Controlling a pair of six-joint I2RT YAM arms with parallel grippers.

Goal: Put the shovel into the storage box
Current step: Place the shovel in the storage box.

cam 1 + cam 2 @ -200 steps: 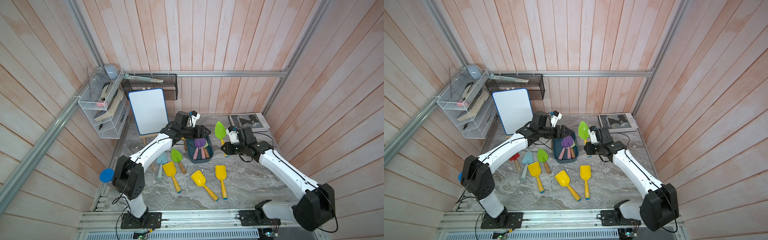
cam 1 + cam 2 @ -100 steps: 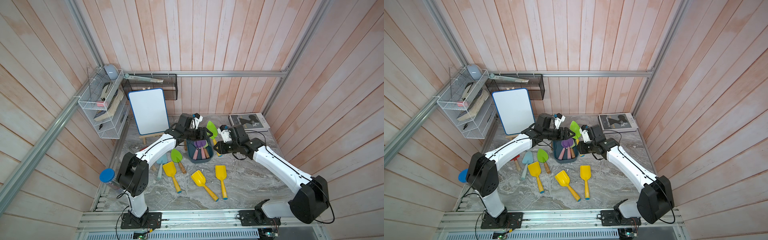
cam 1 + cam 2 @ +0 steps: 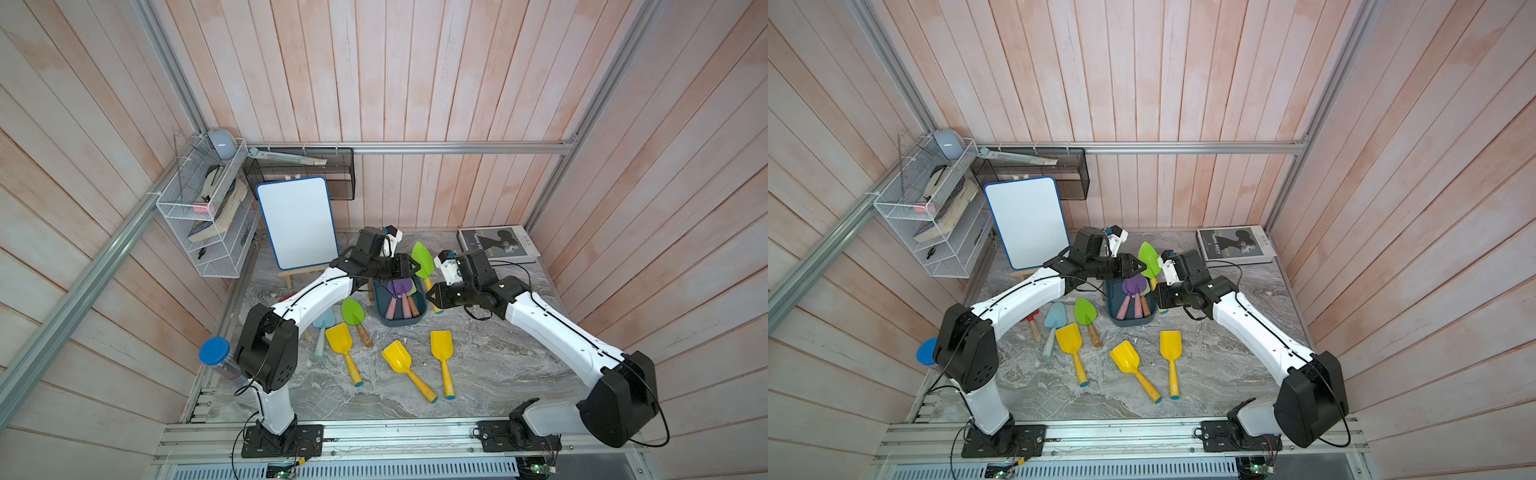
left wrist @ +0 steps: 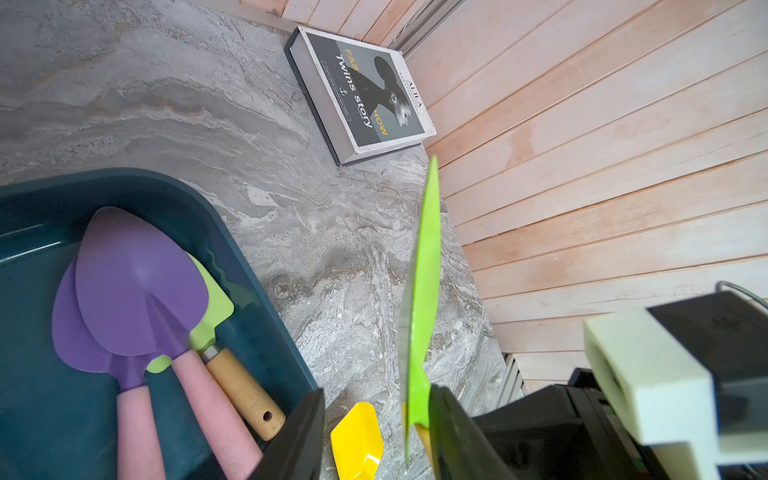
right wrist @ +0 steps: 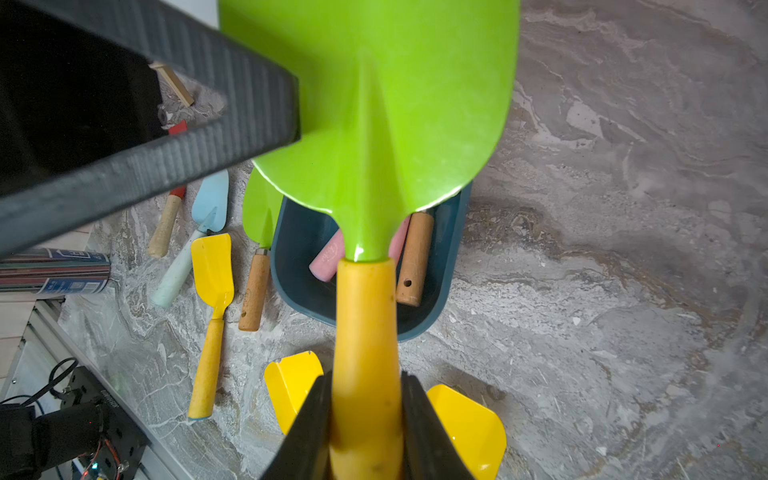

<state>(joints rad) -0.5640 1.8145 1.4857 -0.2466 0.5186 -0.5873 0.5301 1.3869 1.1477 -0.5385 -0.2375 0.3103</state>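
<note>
My right gripper [image 5: 365,386] is shut on the yellow handle of a green-bladed shovel [image 5: 374,104], which it holds upright in the air just right of the storage box [image 3: 401,323]. In both top views the blade [image 3: 1149,257] stands over the box's far right corner. The dark teal box [image 4: 249,291] holds two purple shovels with pink handles and a green one with a wooden handle. My left gripper [image 4: 376,399] straddles the base of the held blade [image 4: 422,291]. Its jaws are apart: one finger [image 4: 449,415] touches the blade and the other stands well clear of it.
Three yellow shovels [image 3: 401,361], a green one [image 3: 354,313], a pale blue one [image 3: 323,328] and a red-tipped one lie in front and left of the box. A whiteboard on an easel [image 3: 297,222] stands behind, and a book [image 3: 498,245] lies at back right. A blue-lidded canister [image 3: 215,351] is at the left.
The right arm has carried the green shovel left, up to the box. The left gripper has reached out to the blade and narrowed its jaws around it.
</note>
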